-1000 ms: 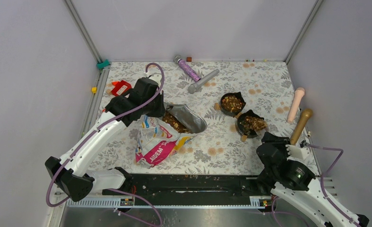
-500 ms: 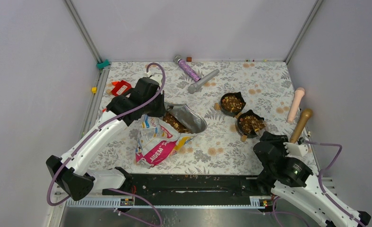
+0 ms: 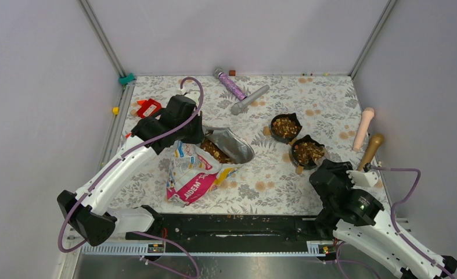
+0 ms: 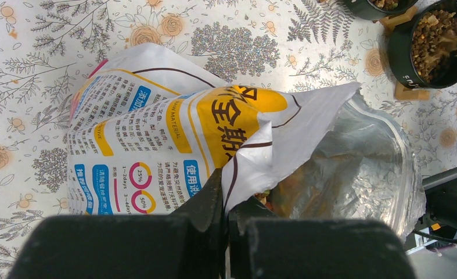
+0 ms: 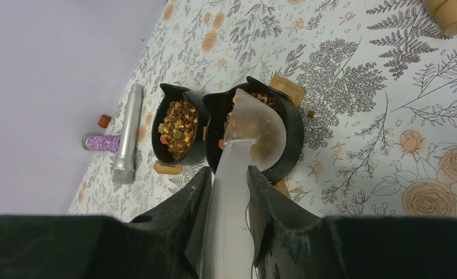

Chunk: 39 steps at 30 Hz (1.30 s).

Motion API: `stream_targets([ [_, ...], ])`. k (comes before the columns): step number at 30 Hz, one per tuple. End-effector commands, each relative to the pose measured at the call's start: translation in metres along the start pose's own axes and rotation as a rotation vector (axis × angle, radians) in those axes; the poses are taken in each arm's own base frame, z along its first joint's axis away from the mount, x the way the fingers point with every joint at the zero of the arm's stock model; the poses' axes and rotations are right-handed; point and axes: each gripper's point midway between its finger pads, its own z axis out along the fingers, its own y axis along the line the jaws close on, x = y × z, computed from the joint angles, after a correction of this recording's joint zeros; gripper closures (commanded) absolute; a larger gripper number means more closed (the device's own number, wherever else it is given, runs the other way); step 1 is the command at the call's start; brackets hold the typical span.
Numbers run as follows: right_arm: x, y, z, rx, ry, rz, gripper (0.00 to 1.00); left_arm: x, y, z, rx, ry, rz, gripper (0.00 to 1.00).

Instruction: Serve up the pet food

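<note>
An open pet food bag [image 3: 198,168] lies on the floral mat, its foil mouth [image 3: 229,145] showing brown kibble [image 3: 214,151]. My left gripper [image 4: 226,200] is shut on the bag's mouth edge [image 4: 255,168]. Two black bowls stand right of it: the far bowl [image 3: 285,127] and the near bowl [image 3: 307,152], both holding kibble. My right gripper [image 5: 230,174] is shut on a translucent scoop [image 5: 246,131], whose tilted cup hangs over the near bowl [image 5: 287,125]. The far bowl [image 5: 178,122] sits to its left.
A silver microphone [image 3: 249,99] and a purple glitter tube [image 3: 230,84] lie at the back. A pink handle [image 3: 363,128] and a gold one [image 3: 370,151] lie at the right edge. A red item [image 3: 148,107] sits back left. Small wooden blocks lie beside the bowls.
My right arm has barely moved with the scoop, over the near bowl. The left arm and the bag have stayed still.
</note>
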Motion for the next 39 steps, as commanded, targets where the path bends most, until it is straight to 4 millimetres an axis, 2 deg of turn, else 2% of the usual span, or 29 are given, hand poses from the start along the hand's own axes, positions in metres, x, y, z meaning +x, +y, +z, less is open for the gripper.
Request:
stream_targets([
  [1, -0.014, 0.013, -0.002, -0.013, -0.045, 0.0, 1.0, -0.013, -0.017, 0.0, 0.068, -0.038, -0.011, 1.0],
  [8, -0.012, 0.017, -0.002, -0.005, -0.038, -0.02, 1.0, -0.014, -0.017, -0.002, 0.071, -0.042, -0.009, 1.0],
  [14, 0.003, 0.033, -0.001, -0.053, 0.012, -0.03, 1.0, -0.014, -0.017, 0.0, 0.071, -0.039, -0.01, 1.0],
  [20, 0.002, 0.037, -0.001, -0.05, 0.009, -0.076, 1.0, -0.014, -0.017, -0.002, 0.071, -0.043, -0.009, 1.0],
  [27, -0.005, 0.034, -0.001, -0.057, -0.016, -0.092, 1.0, -0.014, -0.017, -0.002, 0.073, -0.042, -0.01, 1.0],
  [33, -0.03, 0.033, -0.009, -0.052, -0.058, -0.194, 1.0, -0.013, -0.017, 0.0, 0.072, -0.037, -0.011, 1.0],
  [39, -0.031, 0.043, -0.016, -0.078, -0.004, -0.302, 1.0, -0.012, -0.017, 0.002, 0.068, -0.029, -0.01, 1.0],
])
